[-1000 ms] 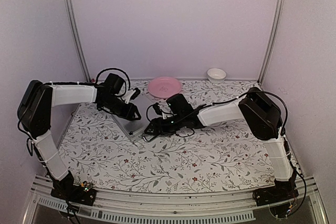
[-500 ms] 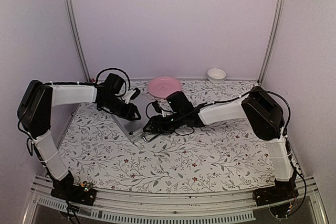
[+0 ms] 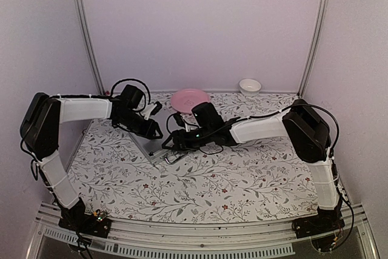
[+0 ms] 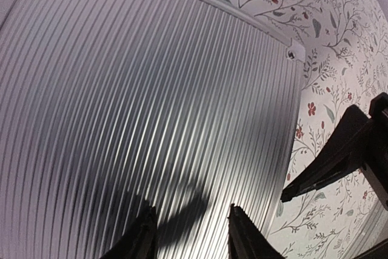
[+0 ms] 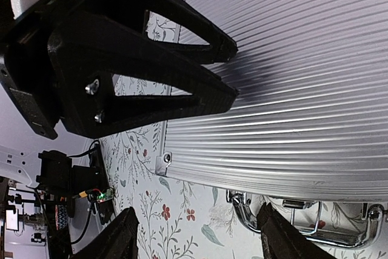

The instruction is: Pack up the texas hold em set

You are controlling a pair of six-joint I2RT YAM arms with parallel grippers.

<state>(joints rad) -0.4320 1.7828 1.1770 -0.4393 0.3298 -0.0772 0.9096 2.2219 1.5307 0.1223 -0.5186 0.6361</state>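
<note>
The texas hold em set shows only as its closed silver ribbed case (image 3: pixel 150 147) (image 4: pixel 151 89) (image 5: pixel 291 89) on the floral table. Chips and cards are out of view. The case's chrome handle (image 5: pixel 303 222) (image 3: pixel 174 157) lies on the cloth at its near edge. My left gripper (image 3: pixel 156 130) (image 4: pixel 193 210) hangs open just over the lid, nothing between its fingers (image 5: pixel 200 98). My right gripper (image 3: pixel 170 144) (image 5: pixel 197 213) is open low at the case's near corner. One end of the handle lies between its fingers, untouched.
A pink plate (image 3: pixel 190 99) and a small white bowl (image 3: pixel 250 85) sit at the back of the table behind the arms. The two grippers are close together over the case. Metal posts stand at the back corners.
My right arm has lifted its gripper a little. The left arm and the case have not moved.
</note>
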